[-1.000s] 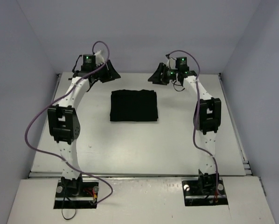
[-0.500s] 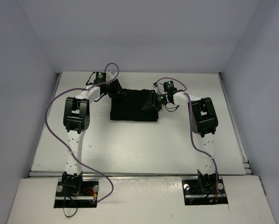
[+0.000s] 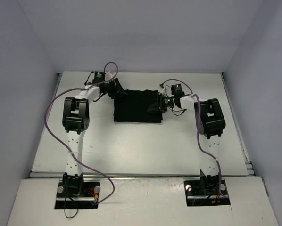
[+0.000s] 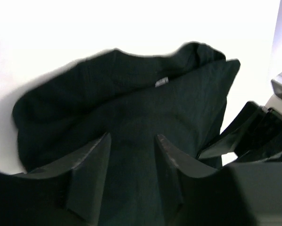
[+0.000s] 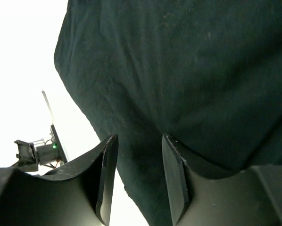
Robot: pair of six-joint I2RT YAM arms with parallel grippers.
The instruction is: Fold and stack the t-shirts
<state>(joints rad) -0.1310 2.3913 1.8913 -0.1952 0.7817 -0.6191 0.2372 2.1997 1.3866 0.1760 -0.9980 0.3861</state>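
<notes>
The black t-shirt point(image 3: 137, 106) lies folded into a rectangle on the white table point(image 3: 131, 146), toward the far middle. My left gripper point(image 3: 118, 90) is low at its far left corner and my right gripper point(image 3: 156, 104) is at its right edge. In the left wrist view the left gripper point(image 4: 131, 160) is open, with the dark cloth point(image 4: 131, 94) showing between its fingers. In the right wrist view the right gripper point(image 5: 138, 165) is open over the shirt's edge point(image 5: 178, 70). No logo shows.
Grey walls close the table point(image 3: 235, 122) on the left, back and right. The right gripper's black body point(image 4: 254, 132) shows at the right of the left wrist view. A part of the left arm with a green light point(image 5: 39, 153) shows far off in the right wrist view.
</notes>
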